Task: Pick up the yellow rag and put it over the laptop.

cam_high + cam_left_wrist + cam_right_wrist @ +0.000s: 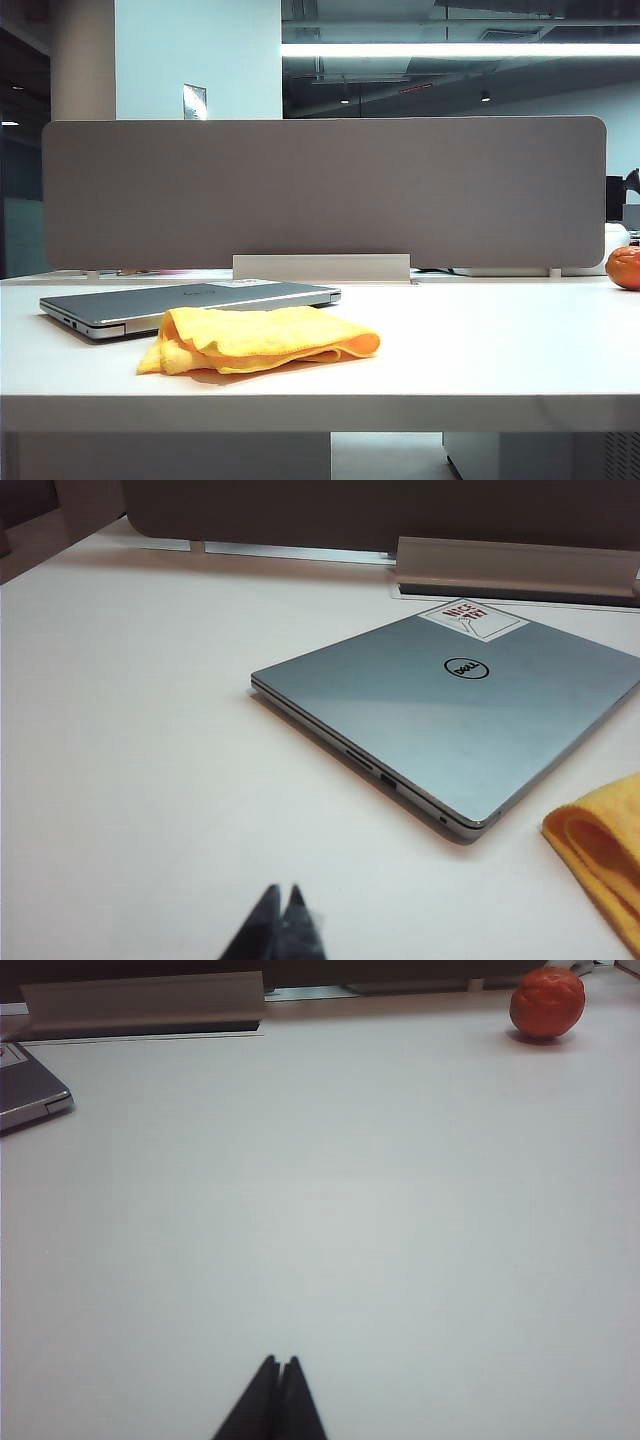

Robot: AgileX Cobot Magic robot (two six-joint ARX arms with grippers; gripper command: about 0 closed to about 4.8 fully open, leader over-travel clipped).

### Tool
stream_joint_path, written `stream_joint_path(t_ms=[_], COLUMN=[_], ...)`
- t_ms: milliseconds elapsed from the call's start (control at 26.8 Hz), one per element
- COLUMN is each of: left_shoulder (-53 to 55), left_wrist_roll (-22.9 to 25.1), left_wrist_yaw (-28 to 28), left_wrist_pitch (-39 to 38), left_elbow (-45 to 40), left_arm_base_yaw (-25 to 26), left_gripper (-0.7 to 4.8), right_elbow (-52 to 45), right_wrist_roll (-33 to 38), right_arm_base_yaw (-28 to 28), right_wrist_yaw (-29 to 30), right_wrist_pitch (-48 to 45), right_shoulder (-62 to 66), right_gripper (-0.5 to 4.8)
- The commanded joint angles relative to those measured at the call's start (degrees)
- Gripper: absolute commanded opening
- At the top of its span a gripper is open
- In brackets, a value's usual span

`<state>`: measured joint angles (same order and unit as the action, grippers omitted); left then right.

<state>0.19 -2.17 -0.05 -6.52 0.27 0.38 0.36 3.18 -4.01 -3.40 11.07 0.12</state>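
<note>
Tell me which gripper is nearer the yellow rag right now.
Left. The left gripper, shut, sits over bare table with the yellow rag and the laptop in its view. The right gripper, shut, sees no rag.

A: From my feed I see a white table (480, 350), with a long grey partition panel (320, 190) standing along its far edge on a pale metal foot (321, 267).

B: Behind it?

A: Pale wall (200, 50) at 11 o'clock, with a column just left of it. Dark ceiling with one bright strip light (460, 49) from 12 to 2.

B: No strip light on mine.
</note>
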Motion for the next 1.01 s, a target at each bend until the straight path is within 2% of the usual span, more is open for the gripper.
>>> stream_joint_path(t_ms=[37,633,708,1006], left_shoulder=[0.0,0.0,0.0,0.0], left_wrist_roll=[0.0,0.0,0.0,0.0], left_wrist_yaw=[0.3,0.2,0.3,0.3], left_wrist_pitch=[0.5,0.6,0.6,0.5], left_elbow=[0.2,0.2,0.2,0.2], left_arm_base_yaw=[0.0,0.0,0.0,0.0], left_gripper=[-0.06,-0.06,-0.06,-0.06], right_elbow=[-0.3,-0.3,-0.3,-0.3], right_wrist_roll=[0.0,0.1,2.1,3.3], right_arm_base_yaw=[0.0,0.0,0.0,-0.2], right_wrist_yaw=[0.1,0.7,3.5,24.3], right_wrist_pitch=[-0.8,-1.1,-1.4,-3.1], right_shoulder=[0.0,0.0,0.0,0.0], right_gripper=[-0.05,-0.05,-0.05,-0.05])
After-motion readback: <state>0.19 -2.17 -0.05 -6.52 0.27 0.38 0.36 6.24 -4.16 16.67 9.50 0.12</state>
